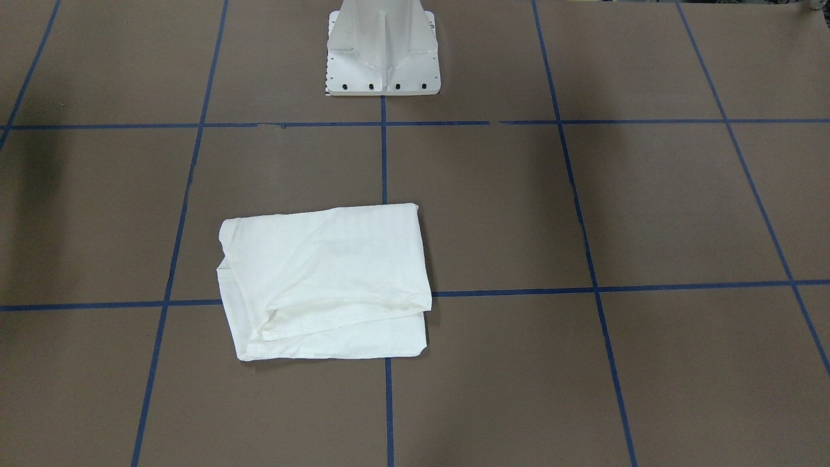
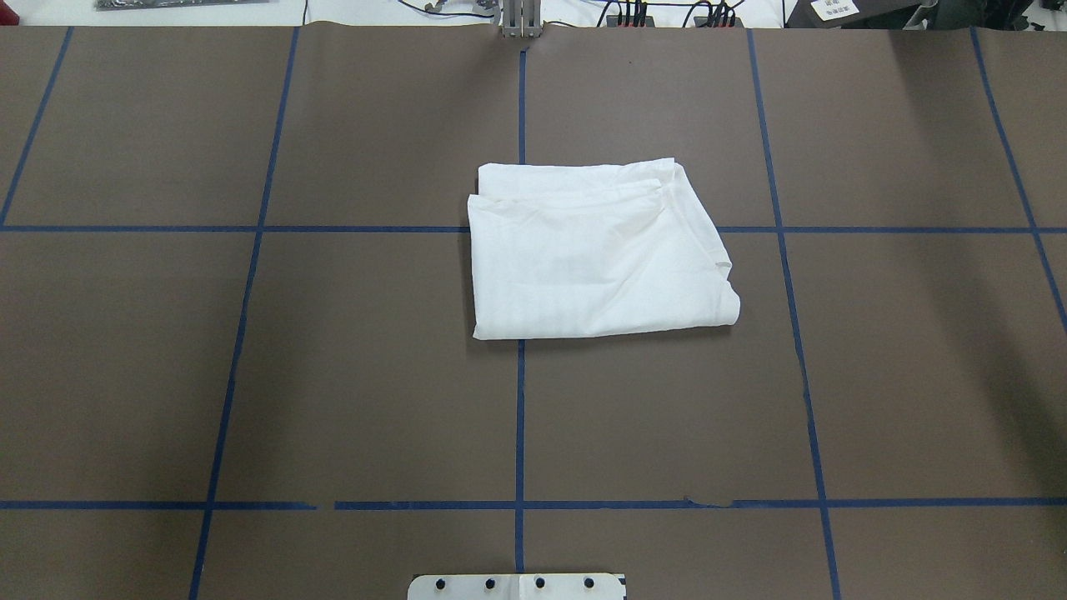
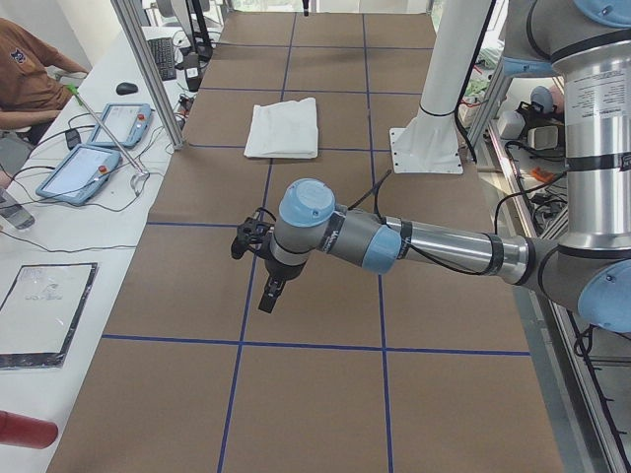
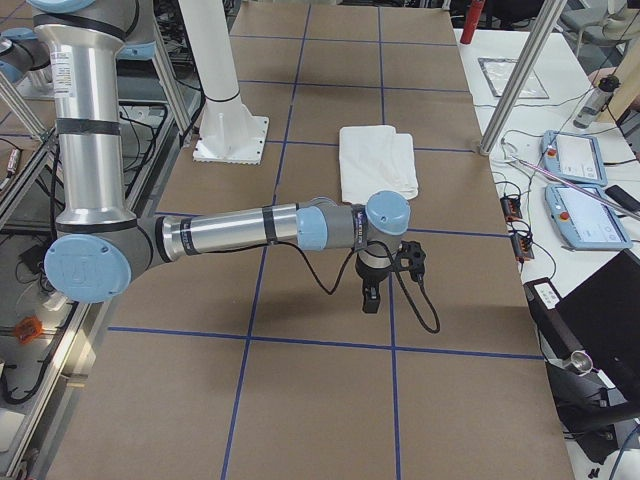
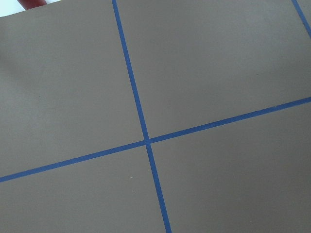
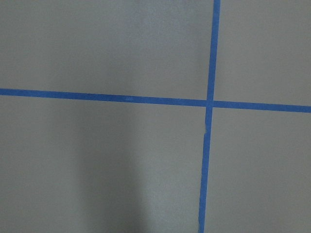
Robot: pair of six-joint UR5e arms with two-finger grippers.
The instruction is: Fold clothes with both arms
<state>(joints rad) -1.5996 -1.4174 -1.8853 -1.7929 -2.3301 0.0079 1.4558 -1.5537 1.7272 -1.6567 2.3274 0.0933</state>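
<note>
The white shirt (image 1: 324, 279) lies folded into a compact rectangle near the middle of the brown table, also in the overhead view (image 2: 592, 250) and both side views (image 3: 283, 128) (image 4: 377, 160). No printed text or neck label shows. Neither arm appears in the front or overhead view. My left gripper (image 3: 268, 294) hangs over bare table far from the shirt, and so does my right gripper (image 4: 371, 296). Both are open. Both wrist views show brown table and blue tape, and the left one also a red object and a white surface at its top left corner.
The white pedestal base (image 1: 382, 58) stands at the robot's edge of the table (image 2: 517, 587). Blue tape lines (image 2: 520, 417) divide the table into squares. Tablets (image 3: 84, 168) (image 4: 575, 160), metal posts (image 3: 148, 69) and a seated person (image 3: 30, 69) are on the operators' side.
</note>
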